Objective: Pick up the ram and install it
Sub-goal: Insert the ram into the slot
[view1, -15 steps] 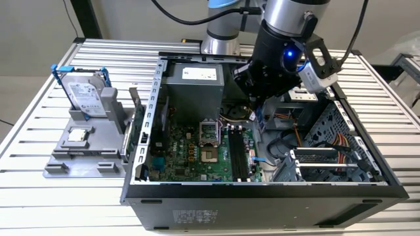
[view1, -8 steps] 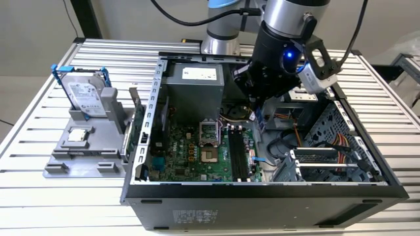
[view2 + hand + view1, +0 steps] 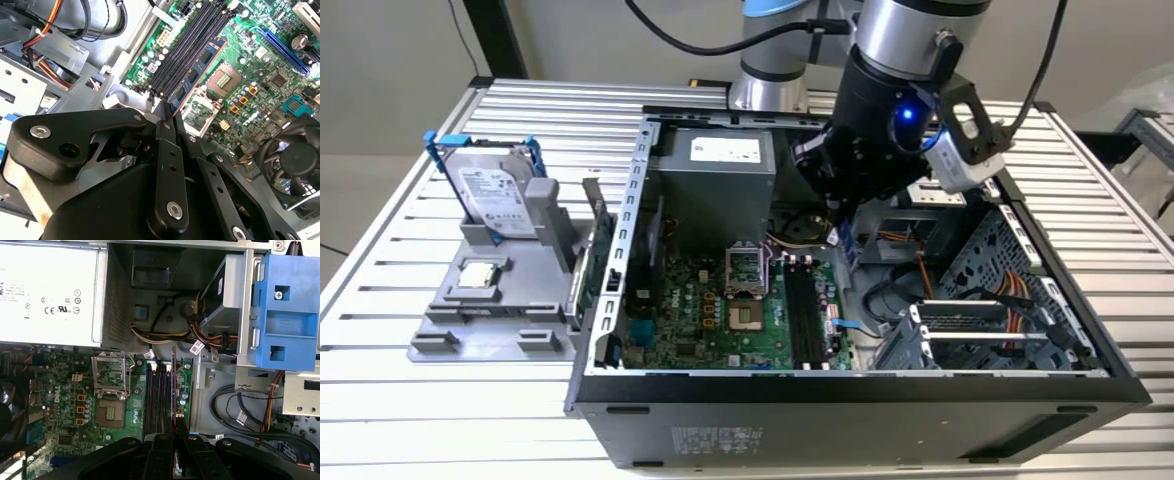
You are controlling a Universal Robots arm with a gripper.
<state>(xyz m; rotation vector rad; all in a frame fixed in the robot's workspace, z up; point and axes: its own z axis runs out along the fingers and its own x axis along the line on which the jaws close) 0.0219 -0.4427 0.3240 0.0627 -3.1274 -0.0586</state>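
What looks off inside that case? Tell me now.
Nothing spilled or broken. The processor socket is open and empty, its metal frame flipped up. The ram, held by the gripper, hangs above the memory slots, not seated.

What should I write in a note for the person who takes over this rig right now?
Claw: shut on the ram, gripped at one end.
Ram: inside the open computer case, held over the black memory slots, beside the processor socket.
Done: ram picked up and brought to the slots.
Left: it does not look seated in a slot yet.
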